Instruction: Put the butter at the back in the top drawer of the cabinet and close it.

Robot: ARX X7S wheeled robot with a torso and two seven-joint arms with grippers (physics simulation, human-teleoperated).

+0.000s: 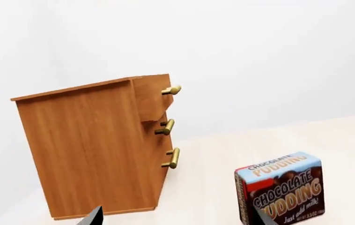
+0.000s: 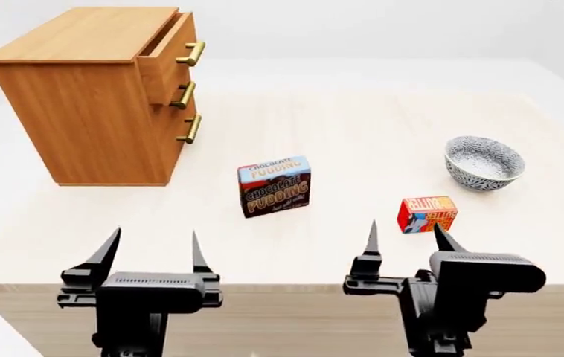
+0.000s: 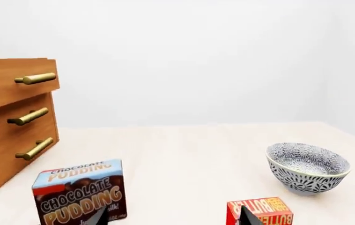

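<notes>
The butter (image 2: 427,214) is a small red-orange box on the table's right side, just beyond my right gripper (image 2: 405,239); in the right wrist view the butter (image 3: 262,212) sits at the right fingertip. The cabinet (image 2: 88,97) stands at the back left, and its top drawer (image 2: 170,56) is pulled partly out. The left wrist view shows the cabinet (image 1: 90,147) from its side with the top drawer (image 1: 152,96) protruding. My left gripper (image 2: 153,250) hangs open near the table's front edge, empty. The right gripper is open and empty too.
A chocolate pudding box (image 2: 275,186) stands upright mid-table, between the cabinet and the butter. A patterned bowl (image 2: 484,162) sits at the right, behind the butter. The table's front edge (image 2: 282,286) runs just under both grippers.
</notes>
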